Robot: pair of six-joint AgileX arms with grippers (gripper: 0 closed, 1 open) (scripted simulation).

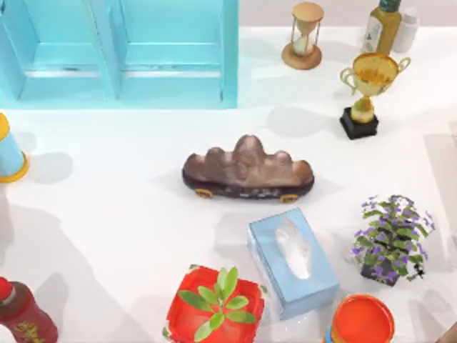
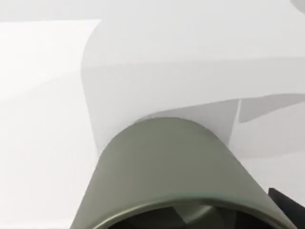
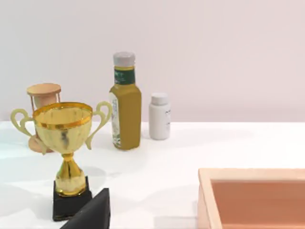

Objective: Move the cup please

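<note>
The cup (image 2: 167,167) is a plain olive-grey tumbler with a dark inside, seen very close in the left wrist view with its rim nearest the camera. It stands out against a white surface with grey shadows. A dark part of my left gripper (image 2: 288,207) shows right beside the cup's rim. A dark part of my right gripper (image 3: 90,212) sits low in the right wrist view, close to the golden trophy (image 3: 64,138).
The table holds a brown rock ornament (image 1: 246,170), a blue tissue box (image 1: 293,261), a red pot with a plant (image 1: 214,304), a purple flower pot (image 1: 389,239), the trophy (image 1: 368,89), an hourglass (image 1: 305,36), bottles (image 1: 382,25), a light blue cone cup (image 1: 8,153), a turquoise cabinet (image 1: 121,50) and a wooden box (image 3: 252,198).
</note>
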